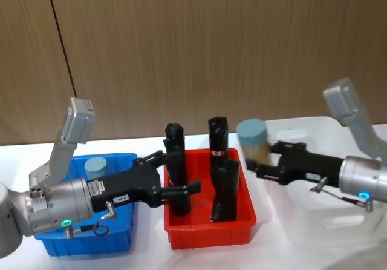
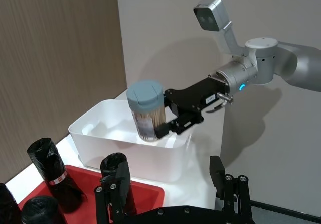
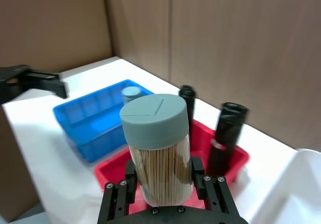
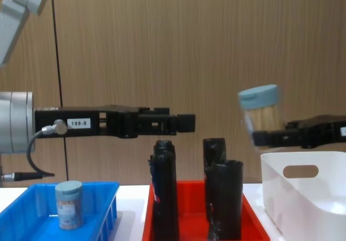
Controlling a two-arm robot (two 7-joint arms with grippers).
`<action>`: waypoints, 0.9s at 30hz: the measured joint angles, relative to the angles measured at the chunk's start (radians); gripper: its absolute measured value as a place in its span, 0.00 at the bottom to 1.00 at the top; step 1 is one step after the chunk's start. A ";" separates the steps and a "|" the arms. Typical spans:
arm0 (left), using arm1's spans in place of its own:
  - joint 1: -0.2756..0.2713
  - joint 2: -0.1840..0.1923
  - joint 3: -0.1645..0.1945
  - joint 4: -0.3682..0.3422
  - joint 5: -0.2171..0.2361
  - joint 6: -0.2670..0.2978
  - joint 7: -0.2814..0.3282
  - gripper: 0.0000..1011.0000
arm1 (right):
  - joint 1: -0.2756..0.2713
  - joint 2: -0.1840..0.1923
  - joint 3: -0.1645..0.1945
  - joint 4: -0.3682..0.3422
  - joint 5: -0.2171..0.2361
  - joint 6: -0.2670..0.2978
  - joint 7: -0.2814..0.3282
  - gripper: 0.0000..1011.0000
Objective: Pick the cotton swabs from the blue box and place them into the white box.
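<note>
Watching from my station, I see the cotton swabs as two small clear jars with pale grey-blue round lids. One jar shows tan sticks packed tight behind its clear wall, with a label low on its side. It is raised well above the tabletop, roughly upright with the lid on top, over the white box's rim on the side facing the red bin, and above the box rather than down inside it. The second jar stands upright in the blue box, near its back wall, and I see nothing else in that box. Between the two boxes the red bin carries several tall black rolls standing on end. What I can see of the white box's inside is bare. My right pincer reaches in from the right, clenched on the lower half of the raised jar, one finger on each side of it. My left pincer is released, its fingers spread wide and grasping nothing. It hangs level in the air over the left side of the red bin, above the tops of the rolls in the chest view and touching none of them there.
</note>
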 joint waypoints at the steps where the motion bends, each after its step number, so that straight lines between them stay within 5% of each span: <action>1: 0.000 0.000 0.000 0.000 0.000 0.000 0.000 0.99 | 0.002 0.002 0.003 0.004 0.001 -0.002 -0.004 0.64; 13: 0.000 0.000 0.000 0.000 0.000 0.000 0.000 0.99 | 0.039 0.024 0.034 0.091 -0.017 -0.018 -0.058 0.64; 27: 0.000 0.000 0.000 0.000 0.000 0.000 0.000 0.99 | 0.102 0.012 0.029 0.240 -0.099 -0.030 -0.121 0.64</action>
